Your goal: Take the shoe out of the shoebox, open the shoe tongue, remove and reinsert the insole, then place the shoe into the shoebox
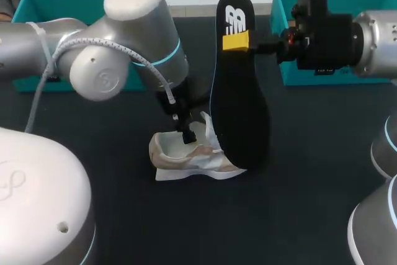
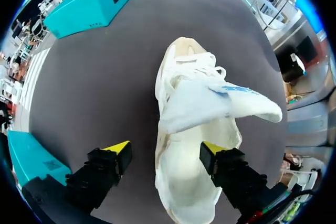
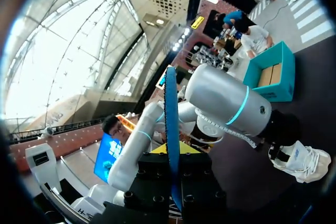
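Observation:
A white shoe (image 1: 192, 156) sits on its sole on the dark table, its tongue (image 2: 220, 100) pulled out. My left gripper (image 2: 165, 150) hangs over the shoe's heel end, open. One yellow fingertip (image 2: 212, 148) is over the shoe's opening, the other beside the shoe above the table. My right gripper (image 1: 236, 41) is shut on a black insole (image 1: 239, 110), pinching it near its upper end. The insole stands nearly upright, its lower end in the air well above the table. In the right wrist view the insole (image 3: 170, 108) shows edge-on between the fingers.
A teal shoebox part (image 1: 56, 10) stands at the back left and another (image 1: 335, 4) at the back right, next to my right arm. My left arm's elbow (image 1: 133, 29) looms above the table's middle left. Bare dark table lies in front of the shoe.

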You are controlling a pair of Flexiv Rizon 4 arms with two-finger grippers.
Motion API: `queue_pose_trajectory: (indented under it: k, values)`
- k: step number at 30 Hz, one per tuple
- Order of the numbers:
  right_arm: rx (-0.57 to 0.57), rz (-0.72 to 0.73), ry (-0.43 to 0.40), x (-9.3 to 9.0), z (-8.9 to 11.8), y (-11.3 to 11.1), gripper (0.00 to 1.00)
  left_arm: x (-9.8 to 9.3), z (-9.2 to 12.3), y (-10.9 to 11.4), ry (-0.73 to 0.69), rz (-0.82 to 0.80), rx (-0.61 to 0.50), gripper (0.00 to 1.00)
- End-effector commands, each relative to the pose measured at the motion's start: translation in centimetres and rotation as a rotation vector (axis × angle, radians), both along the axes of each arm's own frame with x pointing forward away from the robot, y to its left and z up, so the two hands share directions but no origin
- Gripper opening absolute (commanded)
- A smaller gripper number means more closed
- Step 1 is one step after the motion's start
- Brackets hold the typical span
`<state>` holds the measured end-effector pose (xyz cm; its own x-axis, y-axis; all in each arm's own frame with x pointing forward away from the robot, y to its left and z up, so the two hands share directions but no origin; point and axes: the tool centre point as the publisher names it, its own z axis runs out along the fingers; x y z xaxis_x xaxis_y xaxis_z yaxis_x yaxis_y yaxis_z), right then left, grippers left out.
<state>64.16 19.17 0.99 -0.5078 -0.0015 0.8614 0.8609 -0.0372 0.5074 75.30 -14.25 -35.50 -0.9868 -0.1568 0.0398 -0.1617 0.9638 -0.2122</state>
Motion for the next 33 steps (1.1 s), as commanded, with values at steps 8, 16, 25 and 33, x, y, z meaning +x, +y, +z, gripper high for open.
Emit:
queue_pose_trajectory:
  k: [8, 16, 25, 33]
  values:
    - [-0.003, -0.001, 0.002, 0.1, 0.0, 0.3, 0.00, 0.9, -2.5, -1.1, 0.027, 0.009, 0.013, 0.50]
    - [-0.003, -0.001, 0.002, 0.1, 0.0, 0.3, 0.00, 0.8, -3.3, -1.6, 0.055, 0.004, 0.011, 0.44]
    - [-0.003, -0.001, 0.002, 0.1, 0.0, 0.3, 0.00, 1.0, -3.5, -1.5, 0.108, -0.033, 0.005, 0.00]
    - [-0.003, -0.001, 0.002, 0.1, 0.0, 0.3, 0.00, 2.7, -1.2, -1.2, 0.470, -0.423, 0.010, 0.00]
